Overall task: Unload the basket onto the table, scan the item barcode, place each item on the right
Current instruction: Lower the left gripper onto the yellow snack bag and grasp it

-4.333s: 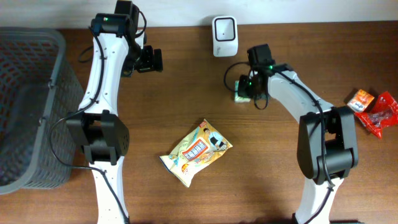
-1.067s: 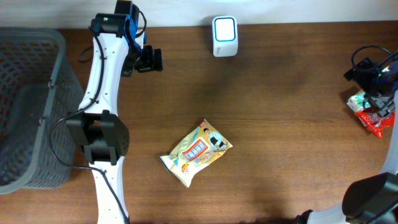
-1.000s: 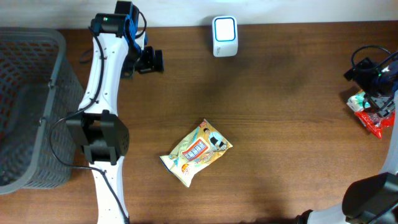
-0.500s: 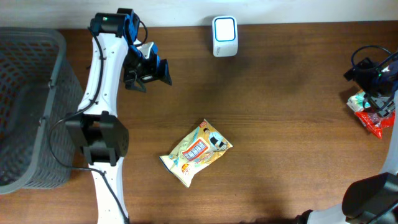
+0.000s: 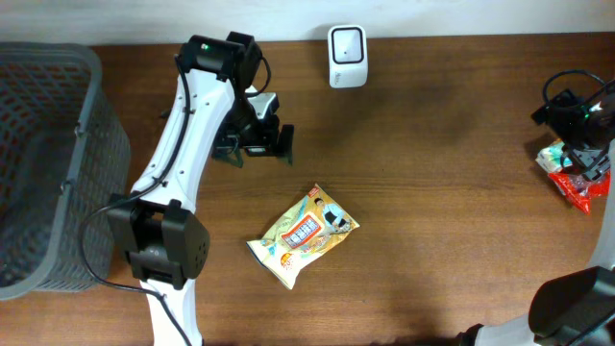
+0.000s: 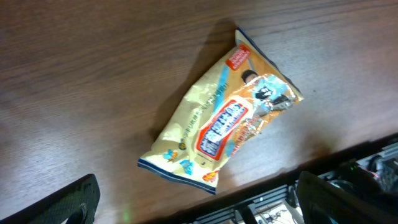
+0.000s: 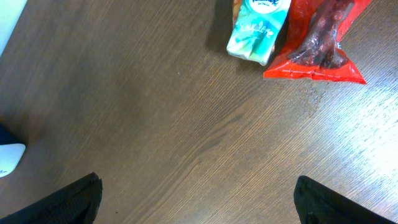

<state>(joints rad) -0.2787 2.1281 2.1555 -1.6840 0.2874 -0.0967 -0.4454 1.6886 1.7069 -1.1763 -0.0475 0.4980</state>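
Lying flat on the brown wooden desk [image 5: 432, 240], low in the middle of the overhead frame, is the yellow crinkled snack packet with a red-and-blue label [image 5: 303, 235], tilted on a diagonal and touched by nothing. No barcode can be made out on its upward face.

Just above and left of it in that view hangs the left gripper [image 5: 258, 144]. Its fingers [image 6: 68, 202] are spread wide and hold nothing. In the left wrist view the two tips sit at the lower corners, and the packet lies on the desk beyond them, clear of both.

At the right edge of the overhead frame the right gripper [image 5: 579, 144] hovers by a teal carton [image 7: 258, 28] and a red plastic packet [image 7: 323, 43], which lie side by side and touching. Its fingers [image 7: 68, 199] are also spread wide with only bare wood between them. Whether those two items have been scanned cannot be told.

A dark grey mesh basket [image 5: 38, 163] fills the left edge. At the top centre, well apart from the packet, stands the white box-shaped scanner [image 5: 346, 56].

By my reading, the scan of the yellow packet has barely begun. The left arm is lined up for a pick, but the grasp, the lift, the carry to the scanner and the turning of the barcode toward it all remain.
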